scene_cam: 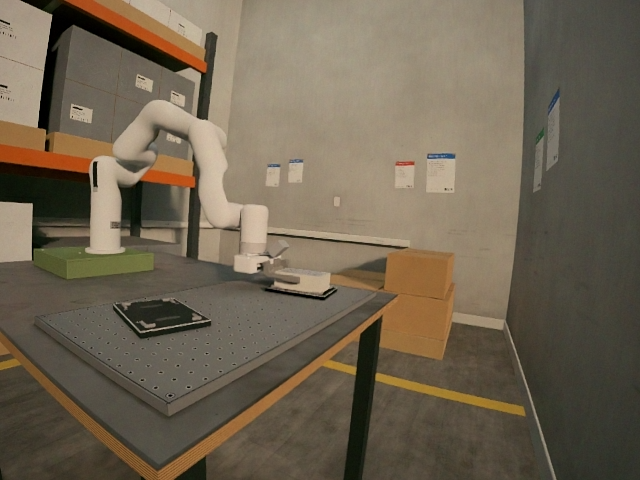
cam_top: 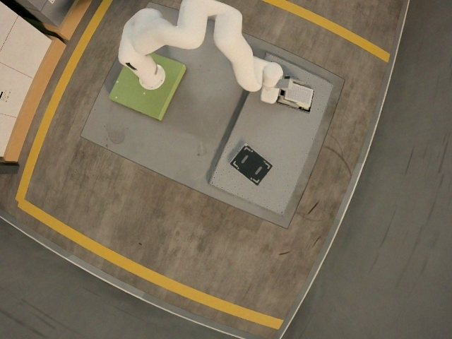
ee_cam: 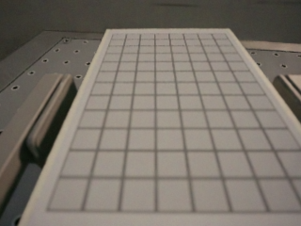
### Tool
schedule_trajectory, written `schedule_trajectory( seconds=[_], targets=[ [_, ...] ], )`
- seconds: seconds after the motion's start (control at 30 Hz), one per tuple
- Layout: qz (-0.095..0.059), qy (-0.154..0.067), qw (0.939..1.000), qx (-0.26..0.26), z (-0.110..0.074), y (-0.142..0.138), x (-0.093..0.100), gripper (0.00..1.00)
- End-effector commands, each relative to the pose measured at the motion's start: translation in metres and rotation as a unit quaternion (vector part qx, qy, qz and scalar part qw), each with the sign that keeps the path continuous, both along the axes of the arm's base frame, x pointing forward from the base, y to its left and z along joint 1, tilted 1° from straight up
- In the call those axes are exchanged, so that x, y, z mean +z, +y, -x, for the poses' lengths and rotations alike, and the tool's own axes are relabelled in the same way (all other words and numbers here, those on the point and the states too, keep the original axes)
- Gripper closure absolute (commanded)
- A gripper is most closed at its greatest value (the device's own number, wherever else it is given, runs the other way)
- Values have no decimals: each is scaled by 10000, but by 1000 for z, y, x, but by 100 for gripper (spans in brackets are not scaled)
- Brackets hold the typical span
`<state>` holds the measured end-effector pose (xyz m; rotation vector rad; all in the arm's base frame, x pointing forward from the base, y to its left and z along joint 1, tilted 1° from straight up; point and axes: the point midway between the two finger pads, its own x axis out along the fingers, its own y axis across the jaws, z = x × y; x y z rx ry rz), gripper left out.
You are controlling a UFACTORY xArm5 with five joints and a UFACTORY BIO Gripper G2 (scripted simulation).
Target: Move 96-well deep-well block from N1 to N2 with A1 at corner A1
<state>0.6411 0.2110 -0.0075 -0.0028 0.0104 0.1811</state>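
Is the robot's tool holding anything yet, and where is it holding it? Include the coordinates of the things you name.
Nothing is held. The tool's fingers stand apart, one on each side of the white block [cam_top: 299,93] [scene_cam: 305,280] [ee_cam: 165,122], which rests on its nest.

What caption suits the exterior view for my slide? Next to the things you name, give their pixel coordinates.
Open hand [scene_cam: 281,273] around a white gridded block [scene_cam: 302,280] on its black nest [scene_cam: 330,293].

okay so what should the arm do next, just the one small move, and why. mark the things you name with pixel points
Probably close the gripper [cam_top: 291,90] [scene_cam: 283,273] gently onto the deep-well block [cam_top: 298,93] [scene_cam: 302,280] [ee_cam: 162,122]. Its fingers stand on either side of the block, with a gap visible at the left of the wrist view, and the block is on its nest [cam_top: 309,110] [scene_cam: 324,298].
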Motion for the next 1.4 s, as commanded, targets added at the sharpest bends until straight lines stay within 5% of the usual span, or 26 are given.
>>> schedule_trajectory(
  seconds=[0.0,1.17,1.2,1.37],
  targets=[
    [29,-35,10000,1,-1,1,1,63],
    [29,-35,10000,1,-1,0,-10,63],
    [29,-35,10000,1,-1,0,-10,100],
    [29,-35,10000,1,-1,0,-10,100]
  ],
)
